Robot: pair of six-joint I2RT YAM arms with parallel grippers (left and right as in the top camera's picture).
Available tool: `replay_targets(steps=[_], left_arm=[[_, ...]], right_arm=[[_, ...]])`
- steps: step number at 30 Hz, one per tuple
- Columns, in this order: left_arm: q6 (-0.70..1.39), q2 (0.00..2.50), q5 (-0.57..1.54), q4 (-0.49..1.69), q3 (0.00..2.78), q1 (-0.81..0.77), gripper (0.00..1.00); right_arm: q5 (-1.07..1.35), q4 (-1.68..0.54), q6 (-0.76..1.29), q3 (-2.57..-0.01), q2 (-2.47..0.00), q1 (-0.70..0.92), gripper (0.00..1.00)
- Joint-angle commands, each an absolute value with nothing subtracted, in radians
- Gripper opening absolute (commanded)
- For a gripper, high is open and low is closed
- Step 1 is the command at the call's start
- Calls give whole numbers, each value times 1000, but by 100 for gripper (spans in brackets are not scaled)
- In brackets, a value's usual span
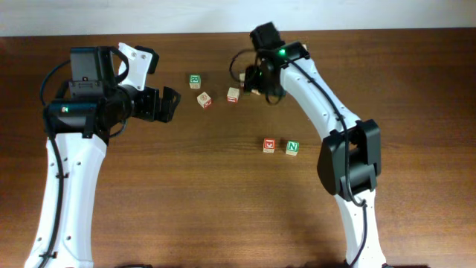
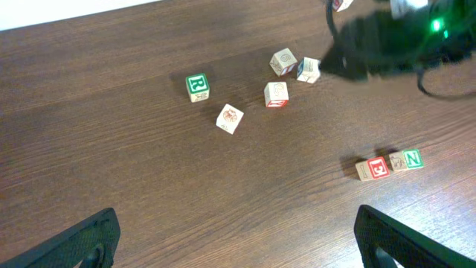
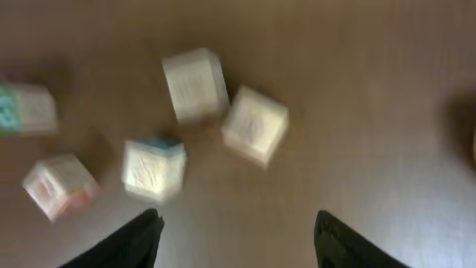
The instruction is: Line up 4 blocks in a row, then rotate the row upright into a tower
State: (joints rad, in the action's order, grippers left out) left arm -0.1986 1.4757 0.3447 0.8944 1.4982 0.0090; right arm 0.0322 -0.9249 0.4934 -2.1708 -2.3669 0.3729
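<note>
On the tabletop (image 1: 186, 193), the green "N" block (image 1: 292, 147) sits with a red-marked block (image 1: 269, 146) just beside it. Well beyond the N, a second red-marked block (image 1: 233, 94) and a pale beige block (image 2: 282, 62) lie near my right claw (image 3: 238, 240), which is released and empty. My left claw (image 1: 166, 104) gapes wide and empty, far left of the N.

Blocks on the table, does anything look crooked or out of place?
Nothing looks damaged. The pale cube sits turned diagonally, unlike the green R cube beside it. Only the red cube and N cube line up side by side.
</note>
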Motion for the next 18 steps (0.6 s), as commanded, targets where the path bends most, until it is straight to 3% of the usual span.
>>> replay_targets(steps=[1,14,18], left_arm=[[-207,1481,360,896,1523,15,99],[-207,1481,360,896,1523,15,99],[-207,1481,360,896,1523,15,99]], right_arm=[[13,-840,471,-2156,-2415,363,66],[-50,-749,487,-2152,-2515,360,59],[-41,-763,487,-2151,-2516,360,50]])
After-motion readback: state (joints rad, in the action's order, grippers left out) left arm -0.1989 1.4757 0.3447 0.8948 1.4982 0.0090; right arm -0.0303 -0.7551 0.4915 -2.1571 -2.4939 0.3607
